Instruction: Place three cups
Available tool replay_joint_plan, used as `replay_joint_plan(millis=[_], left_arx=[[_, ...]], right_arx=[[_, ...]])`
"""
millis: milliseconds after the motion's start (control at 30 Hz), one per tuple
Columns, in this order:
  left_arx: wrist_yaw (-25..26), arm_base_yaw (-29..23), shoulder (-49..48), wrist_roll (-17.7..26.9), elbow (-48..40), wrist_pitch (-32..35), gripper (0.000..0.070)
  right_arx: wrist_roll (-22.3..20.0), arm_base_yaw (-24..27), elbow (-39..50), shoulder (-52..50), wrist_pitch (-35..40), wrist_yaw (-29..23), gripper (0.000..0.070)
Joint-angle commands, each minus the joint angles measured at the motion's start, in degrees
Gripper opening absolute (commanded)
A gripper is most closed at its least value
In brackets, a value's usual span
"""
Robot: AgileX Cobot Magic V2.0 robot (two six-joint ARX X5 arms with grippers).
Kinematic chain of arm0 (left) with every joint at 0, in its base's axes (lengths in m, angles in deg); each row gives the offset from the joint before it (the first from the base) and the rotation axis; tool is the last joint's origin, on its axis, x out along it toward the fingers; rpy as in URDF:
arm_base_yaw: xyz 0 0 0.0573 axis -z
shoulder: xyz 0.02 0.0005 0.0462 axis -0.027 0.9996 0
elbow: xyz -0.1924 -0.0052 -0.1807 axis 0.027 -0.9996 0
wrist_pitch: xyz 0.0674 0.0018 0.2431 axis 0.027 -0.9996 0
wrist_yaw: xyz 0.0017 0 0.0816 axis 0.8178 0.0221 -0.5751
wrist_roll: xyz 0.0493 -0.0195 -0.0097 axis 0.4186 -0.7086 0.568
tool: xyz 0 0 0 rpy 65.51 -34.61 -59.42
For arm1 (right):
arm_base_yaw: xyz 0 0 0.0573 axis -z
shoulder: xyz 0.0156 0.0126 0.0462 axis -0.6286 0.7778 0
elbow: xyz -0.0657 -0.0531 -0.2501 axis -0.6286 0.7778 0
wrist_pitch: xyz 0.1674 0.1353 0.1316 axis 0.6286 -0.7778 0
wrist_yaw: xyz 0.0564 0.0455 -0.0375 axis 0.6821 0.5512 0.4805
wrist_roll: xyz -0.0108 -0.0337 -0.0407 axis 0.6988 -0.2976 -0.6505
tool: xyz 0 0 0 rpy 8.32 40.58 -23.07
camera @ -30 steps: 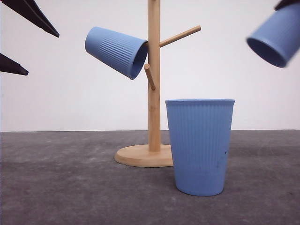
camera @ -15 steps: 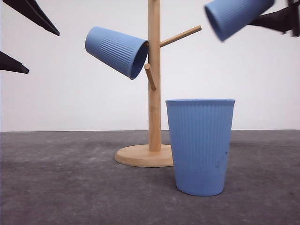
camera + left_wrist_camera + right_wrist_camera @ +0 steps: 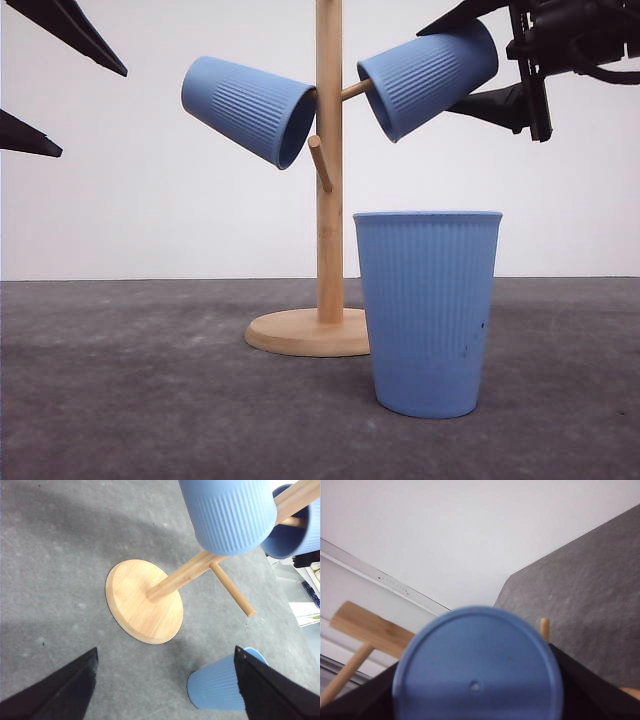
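The held cup (image 3: 428, 78) lies tilted, mouth down-left over the stand's (image 3: 328, 160) right peg; the right gripper (image 3: 490, 60) pinches its base. The left gripper's (image 3: 40, 85) jaws gape empty

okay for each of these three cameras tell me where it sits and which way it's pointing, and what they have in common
Front view: low, level over the table, facing the wooden stand; right end effector holds a cup.
Left wrist view: above, looking down at the stand's base; left end effector open.
Right wrist view: behind the held cup's base, facing the stand.
Shared: stand and held cup.
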Motion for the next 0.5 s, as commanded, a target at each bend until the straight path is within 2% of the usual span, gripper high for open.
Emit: replay_joint_plan(millis=[0,233,367,433,467], left_arx=[[-0.17,0.11,0.31,-0.02,0.48,0.84,0.0501],[-0.17,0.11,0.32,-0.08,0.48,1.96,0.0501],[-0.17,0.11,0.32,-0.09,0.48,2.07,0.0501],[-0.17,0.11,0.32,-0.11,0.48,2.08,0.0501],[-0.17,0.11,0.31,-0.19,0.48,2.08,0.0501]], right_arx=[[-1.44,-0.45,-0.46,1.63,1.14,-0.66,0.0354],[-4.19,-0.5,-0.58,3.25,1.58,-1.28,0.0354],[-4.3,-0.5,-0.58,3.25,1.6,-1.28,0.0355],[-4.3,-0.51,-0.59,3.25,1.59,-0.47,0.0372],[-4.32,-0.55,-0.59,3.25,1.57,-0.32,0.0402]])
